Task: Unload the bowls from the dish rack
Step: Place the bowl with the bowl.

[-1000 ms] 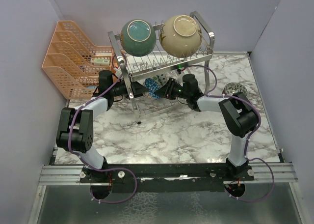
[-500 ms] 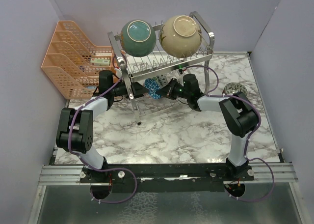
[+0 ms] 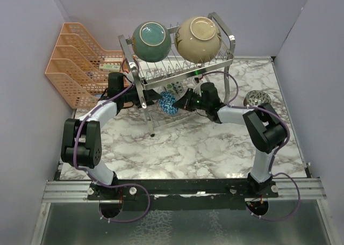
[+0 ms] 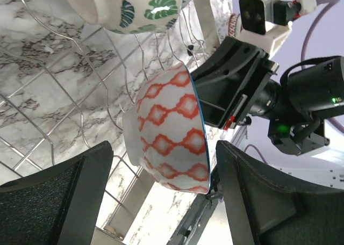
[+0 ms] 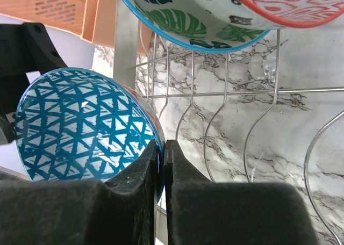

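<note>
A small bowl [image 3: 167, 102], blue triangles inside [image 5: 80, 124] and red diamonds outside [image 4: 171, 131], hangs on edge under the lower tier of the silver dish rack [image 3: 177, 67]. My right gripper [image 3: 180, 103] [image 5: 161, 148] is shut on its rim, one finger inside and one outside. My left gripper [image 3: 149, 99] [image 4: 164, 164] stands open, its fingers [image 4: 64, 202] wide on either side of the bowl without touching it. A teal bowl [image 3: 151, 41] and a cream bowl [image 3: 198, 38] stand on the top tier. A leaf-patterned bowl [image 5: 183, 16] [image 4: 140, 6] and a red-patterned bowl [image 5: 290, 3] sit in the lower tier.
An orange mesh organizer [image 3: 80, 62] stands at the back left beside the rack. A small round patterned bowl [image 3: 257, 98] lies on the marble table [image 3: 193, 148] right of the rack. The rack's wires [image 5: 236, 94] and legs close in both grippers.
My right gripper has shut on the small bowl's rim. The left gripper has opened wider. The bowl has shifted slightly toward the near side.
</note>
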